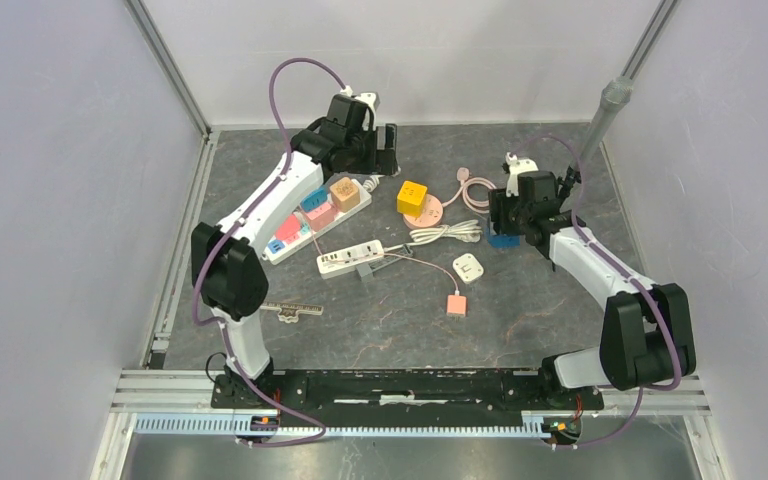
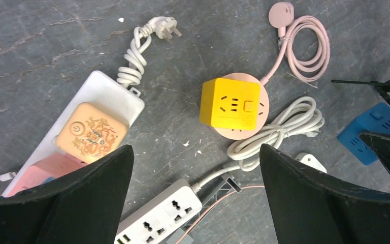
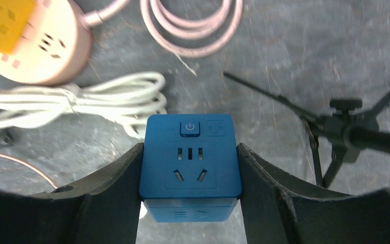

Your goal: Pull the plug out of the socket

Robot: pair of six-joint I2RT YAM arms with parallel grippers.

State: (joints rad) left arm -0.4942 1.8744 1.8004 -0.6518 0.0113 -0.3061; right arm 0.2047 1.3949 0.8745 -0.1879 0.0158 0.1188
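A blue cube plug (image 3: 189, 152) with a power button on top is apart from every socket strip, at the right of the table (image 1: 503, 240). My right gripper (image 3: 190, 152) is shut on its two sides; whether it touches the table I cannot tell. The long white socket strip (image 1: 360, 203) lies at the left with an orange cube (image 2: 90, 132) and pink cubes (image 1: 318, 212) plugged into it. My left gripper (image 2: 195, 152) hangs wide open over bare table beside the orange cube, holding nothing.
A yellow cube (image 2: 231, 104) sits on a round pink socket (image 1: 430, 212) with a coiled pink cable (image 2: 307, 46). A small white strip (image 2: 157, 213), its coiled white cable (image 2: 279, 127), a white adapter (image 1: 469, 267) and a pink adapter (image 1: 456, 305) lie mid-table. A black tripod (image 3: 345, 127) stands right of the blue cube.
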